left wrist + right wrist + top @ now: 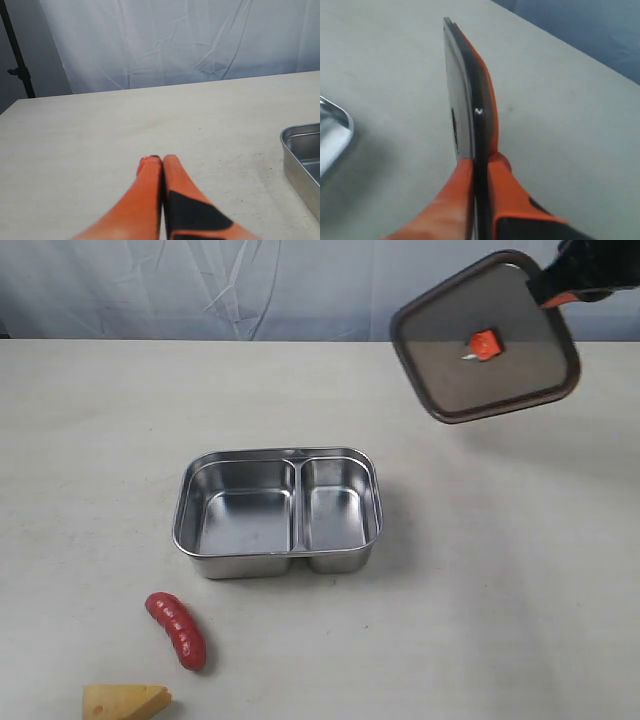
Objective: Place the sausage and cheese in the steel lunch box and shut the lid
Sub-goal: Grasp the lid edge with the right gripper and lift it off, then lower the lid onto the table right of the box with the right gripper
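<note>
Nearest, the yellow-orange wedge of cheese (125, 701) lies on the pale matte table (90, 440); the glossy, ribbed red sausage (177, 630) lies just beyond it, not touching; further back sits the steel lunch box (186, 502), shiny and round-cornered, uncovered, its larger compartment on the left; the left gripper (157, 161) hangs well above the table off to the left of the box, orange fingers pressed tip to tip; farthest, the right gripper (480, 162) reaches in from the far right, clenched on a corner of the dark translucent lid (500, 380), which is tilted above the table with its orange valve (484, 344) showing.
</note>
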Available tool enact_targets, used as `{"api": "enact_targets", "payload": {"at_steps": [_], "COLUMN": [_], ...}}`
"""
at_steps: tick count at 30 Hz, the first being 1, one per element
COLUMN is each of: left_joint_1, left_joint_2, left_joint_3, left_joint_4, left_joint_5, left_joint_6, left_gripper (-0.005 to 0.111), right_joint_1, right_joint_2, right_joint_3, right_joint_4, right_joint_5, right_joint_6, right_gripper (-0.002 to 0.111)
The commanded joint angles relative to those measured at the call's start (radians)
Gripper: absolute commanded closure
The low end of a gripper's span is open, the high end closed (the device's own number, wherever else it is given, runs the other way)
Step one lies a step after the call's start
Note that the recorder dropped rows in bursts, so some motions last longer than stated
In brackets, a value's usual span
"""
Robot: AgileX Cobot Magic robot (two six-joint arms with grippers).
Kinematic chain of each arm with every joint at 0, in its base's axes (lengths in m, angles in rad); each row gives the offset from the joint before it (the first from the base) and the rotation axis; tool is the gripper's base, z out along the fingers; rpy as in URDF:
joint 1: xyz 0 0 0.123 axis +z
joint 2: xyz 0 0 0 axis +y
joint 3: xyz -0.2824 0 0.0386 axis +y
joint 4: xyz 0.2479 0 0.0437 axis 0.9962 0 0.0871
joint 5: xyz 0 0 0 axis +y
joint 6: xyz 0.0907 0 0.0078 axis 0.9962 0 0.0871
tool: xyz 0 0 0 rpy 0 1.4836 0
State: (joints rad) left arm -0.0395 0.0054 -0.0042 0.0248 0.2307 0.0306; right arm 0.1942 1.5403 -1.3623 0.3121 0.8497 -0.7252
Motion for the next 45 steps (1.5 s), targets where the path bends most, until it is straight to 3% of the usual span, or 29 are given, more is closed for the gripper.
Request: {"api": "enact_targets", "payload": {"at_steps": [1,10,17,26,33,40,42,45], "left_joint_1": [-0.006,-0.006,-0.006,-0.006,-0.006,-0.006,-0.006,-0.006], "left_joint_2": [-0.005,-0.005,-0.005,-0.005,-0.005,-0.005,-0.005,-0.005], "left_joint_3": [0.004,0.004,0.004,0.004,0.004,0.004,0.004,0.004], "left_joint_4": [0.004,0.004,0.004,0.004,0.004,0.004,0.004,0.004], "left_joint_5": [-0.005,-0.005,-0.005,-0.005,-0.005,-0.005,-0.005,-0.005], "left_joint_6": [-0.001,-0.001,-0.001,-0.001,-0.001,-0.001,-0.001,-0.001], "left_gripper": [0.107,0.107,0.107,0.107,0.107,0.107,0.107,0.107], "right_joint_1": [0.006,0.171,0.346,0.544,0.707,0.743,0.743,0.743], "right_joint_2": [-0.013,0.032,0.034,0.038,0.042,0.042,0.042,0.042], "right_joint_3": [0.000,0.008,0.159,0.382,0.449,0.452,0.452,0.452], "right_joint_4": [-0.312,-0.322,-0.331,-0.306,-0.245,-0.141,-0.116,-0.102], "right_joint_5": [0.082,0.305,0.327,0.216,0.111,0.044,0.064,0.090], "right_joint_6": [0.027,0.088,0.154,0.208,0.208,0.213,0.213,0.213], "right_gripper": [0.109,0.109,0.109,0.109,0.109,0.109,0.103,0.080]}}
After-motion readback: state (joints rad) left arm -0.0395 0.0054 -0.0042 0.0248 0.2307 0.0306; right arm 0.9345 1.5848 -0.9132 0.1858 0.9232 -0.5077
